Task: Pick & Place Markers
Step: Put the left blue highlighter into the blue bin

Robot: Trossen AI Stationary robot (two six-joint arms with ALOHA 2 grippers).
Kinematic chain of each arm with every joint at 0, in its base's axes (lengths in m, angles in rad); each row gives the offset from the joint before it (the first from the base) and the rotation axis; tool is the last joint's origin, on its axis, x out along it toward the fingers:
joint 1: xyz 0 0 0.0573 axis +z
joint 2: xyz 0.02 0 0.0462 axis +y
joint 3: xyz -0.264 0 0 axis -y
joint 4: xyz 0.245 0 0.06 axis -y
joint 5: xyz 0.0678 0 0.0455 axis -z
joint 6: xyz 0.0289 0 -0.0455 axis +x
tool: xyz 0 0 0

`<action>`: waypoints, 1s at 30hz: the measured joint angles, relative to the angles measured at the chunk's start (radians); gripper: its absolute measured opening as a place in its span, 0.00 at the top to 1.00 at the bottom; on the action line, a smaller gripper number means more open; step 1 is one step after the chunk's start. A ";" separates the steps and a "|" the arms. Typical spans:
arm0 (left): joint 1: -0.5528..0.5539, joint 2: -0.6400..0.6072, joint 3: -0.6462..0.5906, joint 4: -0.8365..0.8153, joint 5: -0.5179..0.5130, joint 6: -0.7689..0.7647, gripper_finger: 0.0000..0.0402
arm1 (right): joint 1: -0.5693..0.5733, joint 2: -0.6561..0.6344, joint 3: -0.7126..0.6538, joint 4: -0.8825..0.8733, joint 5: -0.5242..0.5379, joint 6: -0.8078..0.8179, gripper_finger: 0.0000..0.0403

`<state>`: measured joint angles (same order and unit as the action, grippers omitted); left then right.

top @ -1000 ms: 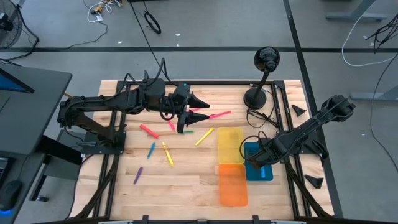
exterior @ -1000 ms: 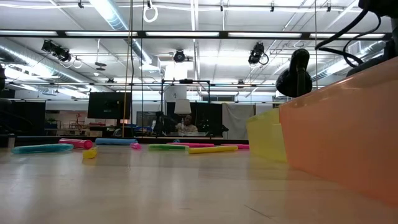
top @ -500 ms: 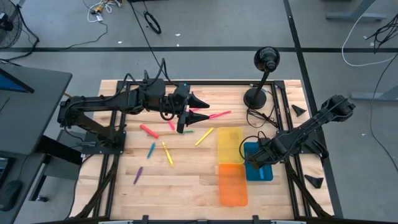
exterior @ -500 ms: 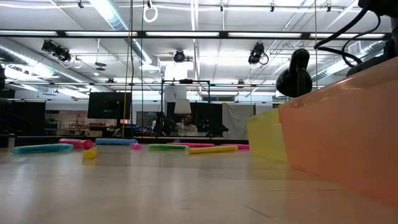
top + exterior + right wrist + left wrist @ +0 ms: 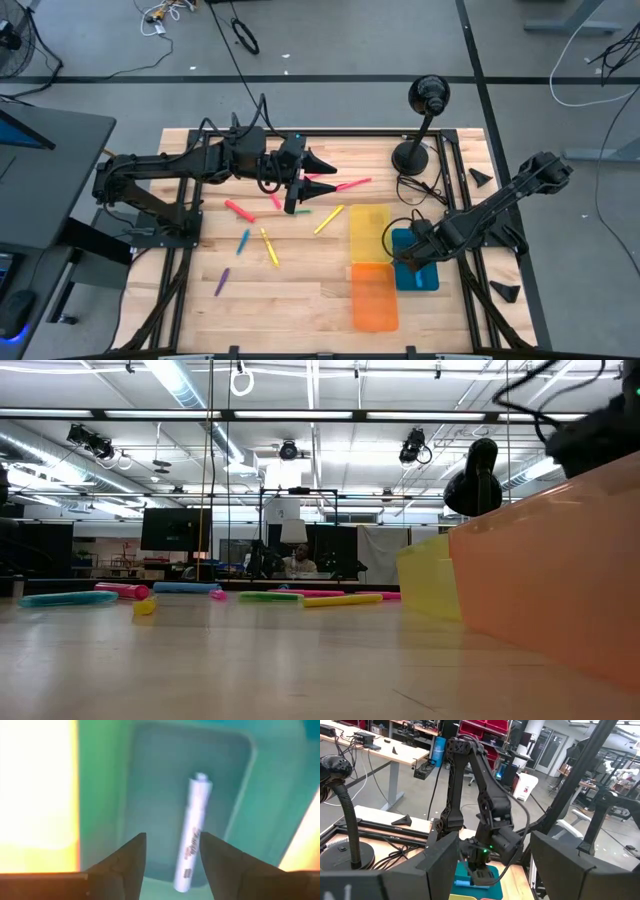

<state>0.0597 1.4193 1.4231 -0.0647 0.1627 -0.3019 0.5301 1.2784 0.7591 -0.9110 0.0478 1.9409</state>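
Left arm reaches in from the left edge of the wooden table (image 5: pixel 300 290), stretched toward the middle. Left hand (image 5: pixel 312 178) hovers above the scattered markers, fingers spread wide with nothing between them; the left wrist view looks past both dark fingers (image 5: pixel 440 862) to the right arm across the table.

Markers loose on the table, from the left: a purple marker (image 5: pixel 222 281) near the front left; a red marker (image 5: pixel 239 211) behind it; a blue marker (image 5: pixel 244 241); a yellow marker (image 5: pixel 269 247) just beside it. Below the left hand lie a green marker (image 5: pixel 301 211) and a pink marker (image 5: pixel 351 185), the pink one angled toward the lamp. A longer yellow marker (image 5: pixel 329 219) lies diagonal, near the yellow tray (image 5: pixel 370 233).

Right of centre, three trays sit side by side: yellow at the back, orange tray (image 5: pixel 374 297) at the front, blue tray (image 5: pixel 417 274) touching them on the right. A black desk lamp (image 5: pixel 424 125) stands at the back.

Right arm comes in from the right edge. Right hand (image 5: pixel 408 257) is over the blue tray, fingers parted and empty. Right wrist view: one marker (image 5: pixel 191 839) lies on the tray floor, apart from both fingers (image 5: pixel 127 857).
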 joint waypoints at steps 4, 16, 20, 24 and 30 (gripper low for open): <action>0.000 0.000 0.000 -0.007 0.000 0.000 0.38 | 0.000 -0.004 0.082 -0.066 0.101 -0.106 0.54; 0.000 0.000 0.000 -0.013 0.000 -0.025 0.38 | -0.007 -0.004 0.261 -0.015 0.465 -0.697 0.54; -0.003 0.000 0.000 -0.014 0.000 -0.026 0.38 | -0.043 -0.007 0.299 0.127 0.494 -0.999 0.54; -0.003 0.000 0.000 -0.014 0.000 -0.019 0.38 | -0.088 -0.017 0.320 0.339 0.484 -1.288 0.54; -0.008 0.000 0.000 -0.014 0.000 -0.018 0.38 | -0.147 -0.034 0.323 0.645 0.384 -1.606 0.54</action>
<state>0.0521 1.4193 1.4227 -0.0788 0.1627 -0.3202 0.3835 1.2442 1.0821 -0.2665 0.4320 0.3347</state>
